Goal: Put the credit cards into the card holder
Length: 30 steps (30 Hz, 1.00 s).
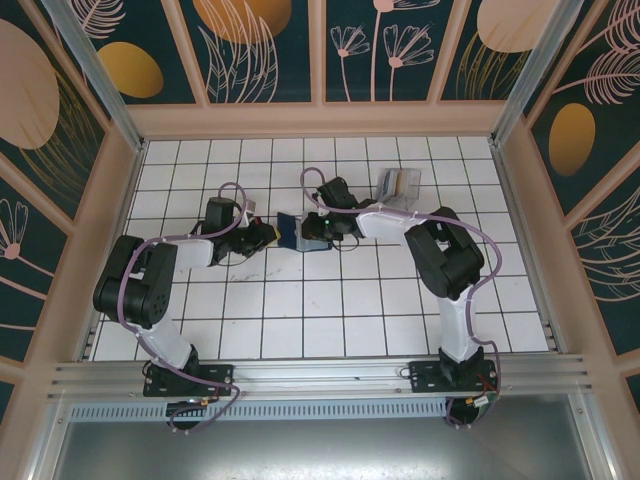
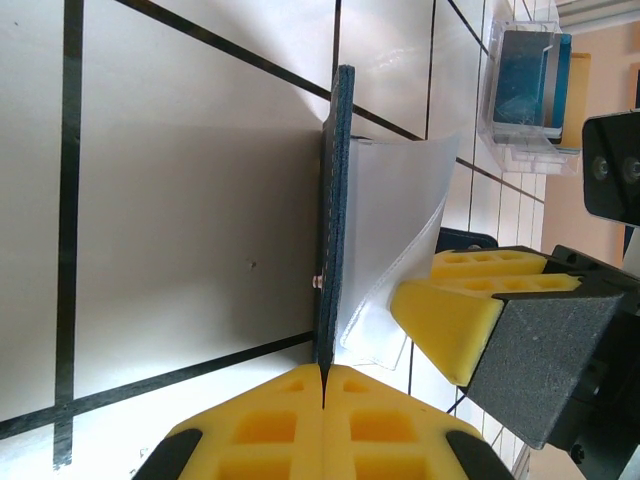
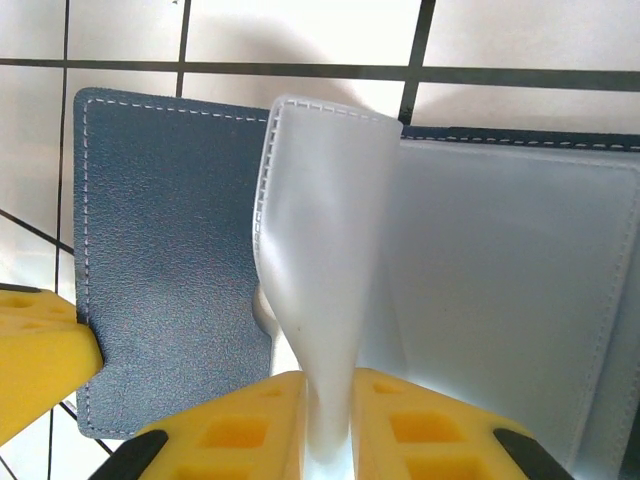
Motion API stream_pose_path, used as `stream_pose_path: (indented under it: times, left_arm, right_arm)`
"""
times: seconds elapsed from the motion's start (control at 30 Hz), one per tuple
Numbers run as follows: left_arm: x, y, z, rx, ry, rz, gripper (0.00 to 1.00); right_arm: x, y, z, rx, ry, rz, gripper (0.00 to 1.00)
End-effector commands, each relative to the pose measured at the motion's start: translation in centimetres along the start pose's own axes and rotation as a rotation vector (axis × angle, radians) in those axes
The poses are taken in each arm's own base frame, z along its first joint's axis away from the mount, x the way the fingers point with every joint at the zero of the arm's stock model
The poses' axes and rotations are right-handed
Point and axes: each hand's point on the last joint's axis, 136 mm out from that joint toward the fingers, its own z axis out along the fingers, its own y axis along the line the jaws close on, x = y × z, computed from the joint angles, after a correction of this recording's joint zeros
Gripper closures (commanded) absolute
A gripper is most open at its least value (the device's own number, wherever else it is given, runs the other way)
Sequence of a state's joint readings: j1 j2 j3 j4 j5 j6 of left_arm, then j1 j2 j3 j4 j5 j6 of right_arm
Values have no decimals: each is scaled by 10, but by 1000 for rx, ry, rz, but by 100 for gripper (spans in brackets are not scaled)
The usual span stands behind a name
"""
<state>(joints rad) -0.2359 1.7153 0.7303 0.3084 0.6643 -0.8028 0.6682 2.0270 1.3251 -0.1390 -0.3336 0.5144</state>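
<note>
1. Nearest, left gripper [image 2: 323, 372]: pads pressed together on the near edge of the card holder [image 2: 335, 200], navy cover seen edge-on.
2. Next, right gripper [image 3: 327, 385]: part open around the clear sleeve [image 3: 320, 200], lifted off the card holder's blue-grey inside; nothing else between the pads.
3. From above: card holder spread open between the two, long axis running from one gripper to the other, left gripper at its left end, right gripper at its right end.
4. Farther off, beyond the card holder and to its right: clear tray [image 1: 418, 180], credit cards [image 1: 397, 184] standing inside, well apart from the card holder.
5. Judged from this: next move hinges on that gap, with cards up and right of the card holder and nearer the right arm. Probably means releasing the sleeve to fetch one.
6. Counted: one card holder, one tray, two grippers; cards packed too close to count.
</note>
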Motion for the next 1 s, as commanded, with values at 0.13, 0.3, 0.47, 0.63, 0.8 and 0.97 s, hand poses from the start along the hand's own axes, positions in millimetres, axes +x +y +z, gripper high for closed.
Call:
stream_pose_path:
  times: [0.13,0.3,0.47,0.63,0.8,0.97]
  left_arm:
    - [-3,-4,-3,-9,-8,30,100]
    - [-3,-4,-5,-10,-18,34,100]
    - [-2,-3,-5,-14,-17,30,100]
    - [-4,-4,-5,-15,-17,32,100]
    - [-2,-2,-4,-17,-11,28,100]
    - [-2,-2,-5,-15,-21,25,100]
  right_arm:
    - [-13,6,-21,-11,-66,-11,80]
    - [-10,0,-30,-19,-78,-19,80]
    - [-6,-4,-33,-67,-81,18,75]
    - [-6,-1,-33,-115,-80,42,74]
    - [-10,10,-38,-185,-95,55,68]
    - [-14,25,-45,-307,-98,52,66]
